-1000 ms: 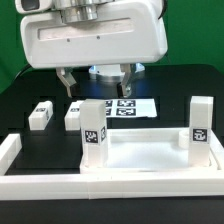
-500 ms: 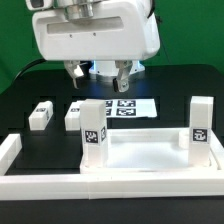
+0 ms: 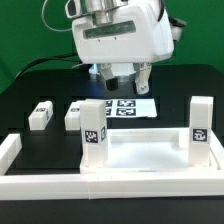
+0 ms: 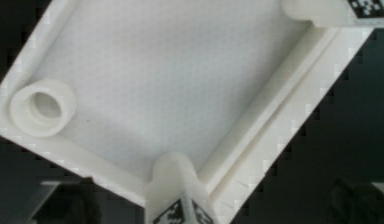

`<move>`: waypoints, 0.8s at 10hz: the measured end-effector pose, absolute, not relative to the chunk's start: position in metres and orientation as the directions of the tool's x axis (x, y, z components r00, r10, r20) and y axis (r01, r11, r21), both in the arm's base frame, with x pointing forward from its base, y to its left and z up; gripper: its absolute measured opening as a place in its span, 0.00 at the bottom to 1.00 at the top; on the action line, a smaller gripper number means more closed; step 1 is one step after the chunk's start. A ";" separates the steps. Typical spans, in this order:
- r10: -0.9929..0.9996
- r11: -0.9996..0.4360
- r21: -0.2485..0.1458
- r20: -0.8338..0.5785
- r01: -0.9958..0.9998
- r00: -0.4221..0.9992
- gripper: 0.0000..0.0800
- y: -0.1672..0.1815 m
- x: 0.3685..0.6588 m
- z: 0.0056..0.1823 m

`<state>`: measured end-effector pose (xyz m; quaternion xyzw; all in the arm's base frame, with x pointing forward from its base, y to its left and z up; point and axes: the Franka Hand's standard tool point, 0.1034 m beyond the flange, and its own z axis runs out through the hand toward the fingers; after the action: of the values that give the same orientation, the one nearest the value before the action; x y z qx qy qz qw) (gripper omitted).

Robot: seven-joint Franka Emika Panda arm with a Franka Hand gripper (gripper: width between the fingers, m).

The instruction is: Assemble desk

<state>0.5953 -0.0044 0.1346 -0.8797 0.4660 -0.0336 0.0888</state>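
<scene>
The white tray-like tabletop [image 3: 140, 152] lies at the front of the table. Two white tagged legs stand upright in its corners, one at the exterior view's left [image 3: 93, 135] and one at its right [image 3: 200, 122]. Two loose legs [image 3: 40, 115] [image 3: 74, 116] lie on the black table further back. My gripper [image 3: 124, 78] hangs above the tabletop, open and empty. The wrist view looks down on the tabletop [image 4: 171, 90], with an empty round socket [image 4: 38, 105], one standing leg [image 4: 180, 195] and another leg [image 4: 331, 10].
The marker board [image 3: 128, 106] lies flat behind the tabletop. Long white border bars run along the front [image 3: 100, 186] and the exterior view's left [image 3: 8, 150] of the tabletop. A green wall stands behind the table.
The arm has moved toward the exterior view's right and a little up, to above the tabletop. The fingers stay open. No part has moved.
</scene>
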 end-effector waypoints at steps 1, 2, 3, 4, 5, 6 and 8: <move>-0.825 -0.551 -0.187 -0.024 -0.813 0.565 0.81 -0.003 0.595 0.134; -0.825 -0.551 -0.187 -0.024 -0.813 0.565 0.81 -0.003 0.595 0.134; -0.862 -0.490 -0.185 -0.044 -0.852 0.505 0.81 -0.001 0.588 0.130; -0.894 -0.426 -0.174 -0.069 -0.888 0.443 0.81 0.001 0.571 0.120; -0.930 -0.339 -0.173 -0.085 -0.925 0.357 0.81 0.001 0.558 0.109; -0.956 -0.261 -0.173 -0.093 -0.950 0.279 0.81 0.006 0.545 0.093; -0.955 -0.266 -0.171 -0.085 -0.949 0.283 0.81 0.014 0.541 0.081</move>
<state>0.5405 0.0140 0.0813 -0.7954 0.5984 -0.0176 0.0945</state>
